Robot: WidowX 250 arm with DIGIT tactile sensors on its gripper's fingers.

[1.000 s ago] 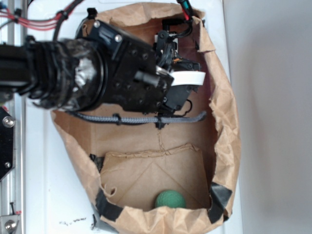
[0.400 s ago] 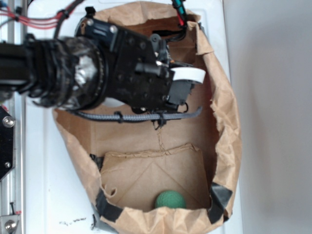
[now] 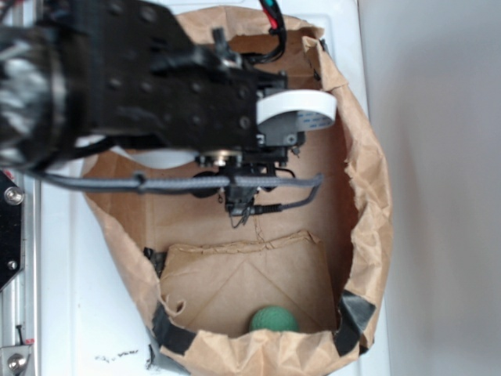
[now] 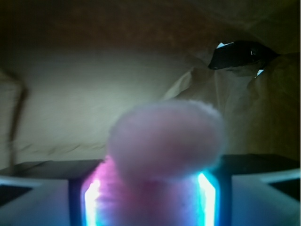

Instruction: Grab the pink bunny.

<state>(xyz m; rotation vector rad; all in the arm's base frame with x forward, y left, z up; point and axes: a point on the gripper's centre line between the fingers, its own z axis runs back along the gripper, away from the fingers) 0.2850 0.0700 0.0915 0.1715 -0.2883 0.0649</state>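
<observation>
Arm now nearer exterior camera than second ago, apparently lifted in paper bag. Gripper clamped on pink bunny, held between fingers. Grab looks achieved. Green ball untouched.

— Seen in the wrist view: pink bunny, soft, fuzzy, pale pink, rounded on top. Blurred, very close to the lens.

— Position?

— Sat between two lit pads, touching both, rounded part raised above them. Ears and string loop not made out. Hidden under the arm in the exterior view.
</observation>
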